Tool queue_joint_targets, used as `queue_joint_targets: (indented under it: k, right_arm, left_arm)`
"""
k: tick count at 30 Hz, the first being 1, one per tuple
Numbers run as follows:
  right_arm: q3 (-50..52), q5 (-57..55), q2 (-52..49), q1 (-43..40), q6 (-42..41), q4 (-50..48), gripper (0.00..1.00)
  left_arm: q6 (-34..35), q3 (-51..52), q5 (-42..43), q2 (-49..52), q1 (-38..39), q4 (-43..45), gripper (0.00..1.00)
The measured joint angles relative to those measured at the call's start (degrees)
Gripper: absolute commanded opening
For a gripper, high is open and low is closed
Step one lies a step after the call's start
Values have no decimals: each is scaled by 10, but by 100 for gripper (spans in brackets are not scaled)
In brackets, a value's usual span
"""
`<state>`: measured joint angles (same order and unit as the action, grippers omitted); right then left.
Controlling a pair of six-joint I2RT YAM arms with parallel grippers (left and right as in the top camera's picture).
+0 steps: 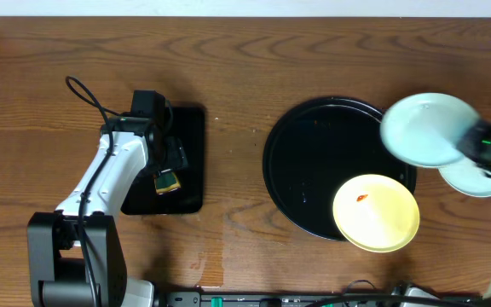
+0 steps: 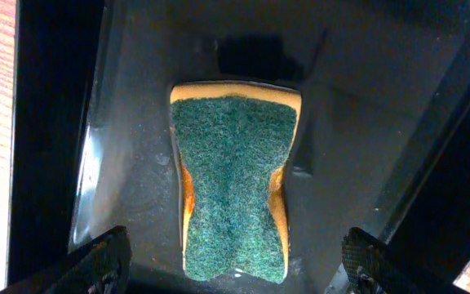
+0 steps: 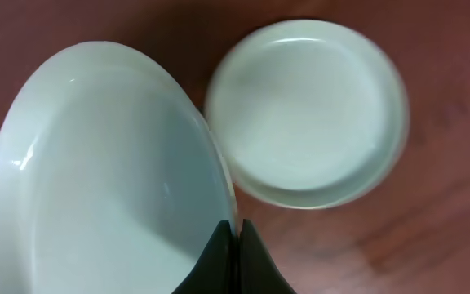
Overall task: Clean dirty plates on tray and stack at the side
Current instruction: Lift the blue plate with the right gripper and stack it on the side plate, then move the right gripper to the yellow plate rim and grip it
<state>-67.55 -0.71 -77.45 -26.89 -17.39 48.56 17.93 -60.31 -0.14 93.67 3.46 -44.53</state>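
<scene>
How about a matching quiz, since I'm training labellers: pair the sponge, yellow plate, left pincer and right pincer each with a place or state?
Things:
1. sponge
2. yellow plate
3. left pincer
4. right pincer

Places or states:
a. shut on blue plate
b. on small tray
c. open
d. on round tray

Pairs: 1-b, 2-d, 3-c, 4-a.
</scene>
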Motion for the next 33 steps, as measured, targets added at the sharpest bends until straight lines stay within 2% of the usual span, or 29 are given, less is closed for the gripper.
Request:
queue_joint_targets:
  k: [6,14,15,16,17,20,27,33]
  right_arm:
    - [0,28,-42,-124,-24,-20,1]
    - [0,6,-132,-189,-45,-23,3]
    - [0,3,-143,-193,-47,-31,11]
    - [0,2,-153,-196,-52,-42,29]
    - [0,7,-161,-199,-53,-54,43]
    - [0,47,-171,-205,-34,-75,51]
    - [0,215,-171,-195,-9,-38,50]
    - [0,249,-145,-121,49,75,48]
  left_arm:
    - [0,0,0,0,0,0,84]
    - [0,0,0,0,0,0,83]
    - [0,0,0,0,0,0,83]
    - [0,0,0,0,0,0,83]
    - [0,0,0,0,0,0,84]
    - [0,0,0,0,0,0,83]
    - [0,0,0,0,0,0,83]
    - [0,0,0,0,0,0,83]
